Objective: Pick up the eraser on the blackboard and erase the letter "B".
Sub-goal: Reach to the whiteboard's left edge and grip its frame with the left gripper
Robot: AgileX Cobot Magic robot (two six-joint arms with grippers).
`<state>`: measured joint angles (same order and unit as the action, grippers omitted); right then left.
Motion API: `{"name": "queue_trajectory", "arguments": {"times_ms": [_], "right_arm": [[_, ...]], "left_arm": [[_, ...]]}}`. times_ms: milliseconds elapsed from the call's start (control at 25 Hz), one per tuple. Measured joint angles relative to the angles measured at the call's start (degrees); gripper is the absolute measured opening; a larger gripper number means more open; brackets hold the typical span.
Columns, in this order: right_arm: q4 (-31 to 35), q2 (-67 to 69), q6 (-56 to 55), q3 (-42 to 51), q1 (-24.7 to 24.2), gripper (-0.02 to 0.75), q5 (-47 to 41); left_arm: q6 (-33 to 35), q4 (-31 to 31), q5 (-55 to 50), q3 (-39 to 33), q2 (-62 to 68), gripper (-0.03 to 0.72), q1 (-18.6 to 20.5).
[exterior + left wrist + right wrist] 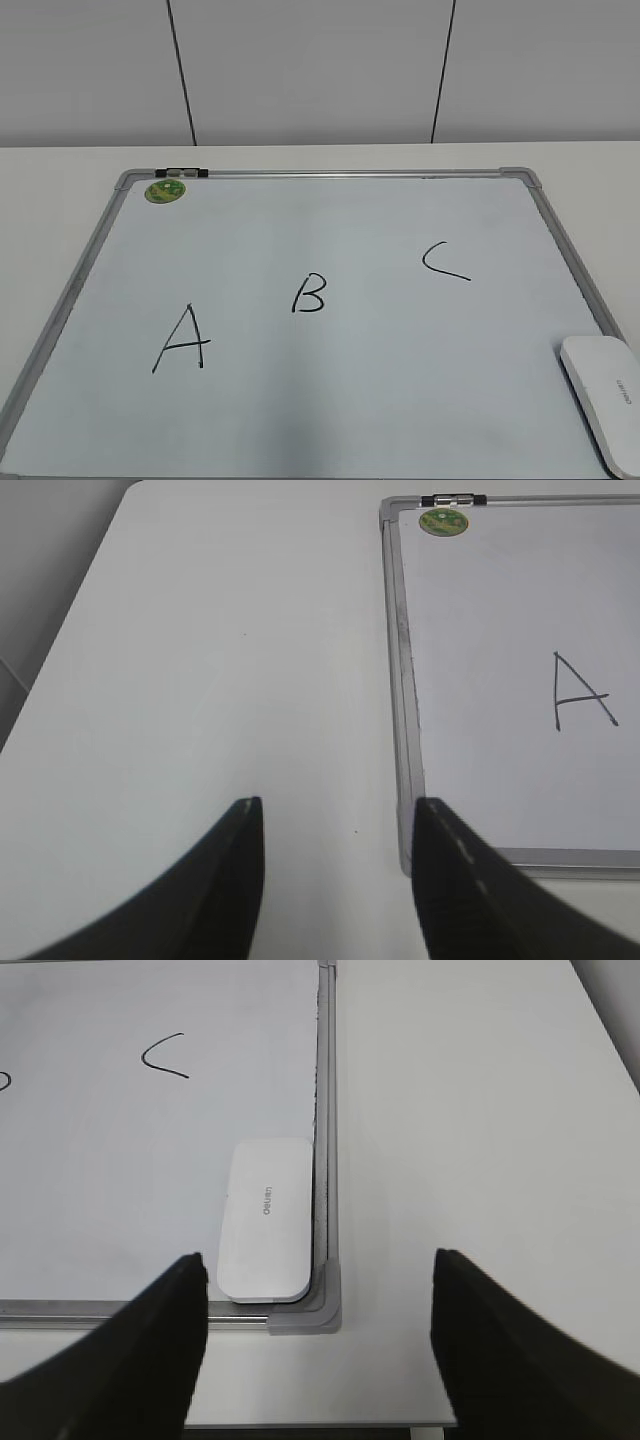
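The blackboard point(330, 180) is a pale board with a silver-grey frame, lying flat on the table. The black letter "B" point(309, 294) is near its middle, between a larger "A" point(181, 340) and a "C" point(443, 262). The white eraser point(606, 396) lies on the board's near right corner; it also shows in the right wrist view point(266, 1219) against the frame. My right gripper point(318, 1305) is open and empty, just short of the eraser, over the board's corner cap. My left gripper point(338, 850) is open and empty over bare table beside the board's left frame point(402, 680).
A round green sticker point(165, 190) and a small clip point(182, 173) sit at the board's far left corner. White table point(60, 200) surrounds the board; its near edge shows in the right wrist view point(330, 1426). A grey panelled wall stands behind.
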<state>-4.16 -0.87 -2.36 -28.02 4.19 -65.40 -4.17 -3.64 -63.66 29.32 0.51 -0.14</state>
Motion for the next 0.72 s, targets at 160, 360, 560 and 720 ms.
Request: {"name": "queue_trajectory", "arguments": {"times_ms": [160, 360, 560, 720], "right_arm": [[0.00, 0.00, 0.00, 0.00, 0.00, 0.519, 0.00], [0.00, 0.00, 0.00, 0.00, 0.00, 0.519, 0.00], [0.00, 0.00, 0.00, 0.00, 0.00, 0.519, 0.00], [0.00, 0.00, 0.00, 0.00, 0.00, 0.519, 0.00]], "left_arm": [[0.00, 0.00, 0.00, 0.00, 0.00, 0.349, 0.00], [0.00, 0.00, 0.00, 0.00, 0.00, 0.347, 0.00], [0.00, 0.00, 1.55, 1.22, 2.18, 0.346, 0.00], [0.00, 0.62, 2.77, 5.34, 10.86, 0.346, 0.00]]}}
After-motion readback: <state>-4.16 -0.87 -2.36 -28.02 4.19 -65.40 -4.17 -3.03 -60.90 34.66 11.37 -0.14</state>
